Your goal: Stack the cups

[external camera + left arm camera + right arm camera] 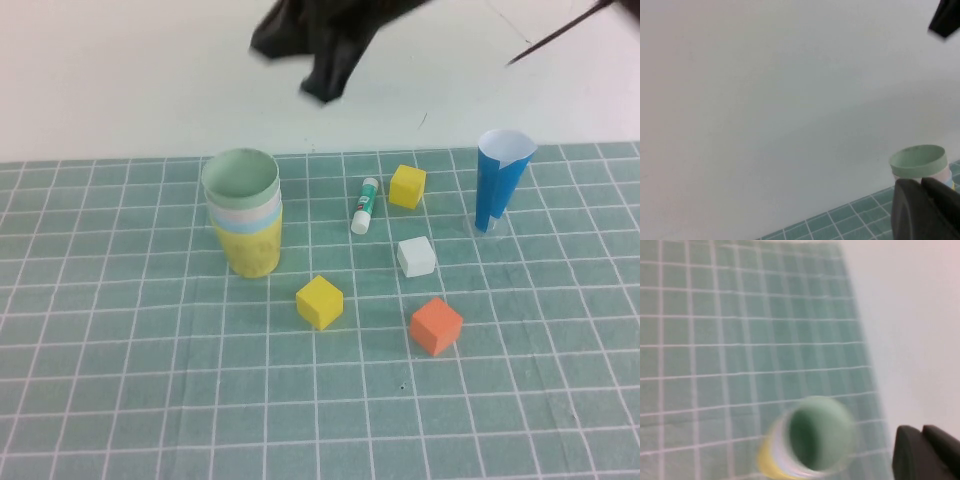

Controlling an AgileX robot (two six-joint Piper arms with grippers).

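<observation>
Stacked cups [243, 212], light, thin-walled, slippery: best gripped at rim. Right pincer [322, 88] clenched empty above; left pincer [923, 207] clenched, left of stack.

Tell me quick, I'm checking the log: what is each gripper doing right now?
Left gripper: closed, empty, off beside the stacked cups.
Right gripper: closed, empty, raised above the cups.

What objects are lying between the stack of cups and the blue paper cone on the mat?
In the high view, between the stack of cups and the blue paper cone lie a glue stick and a yellow cube, both apart from each.
</observation>
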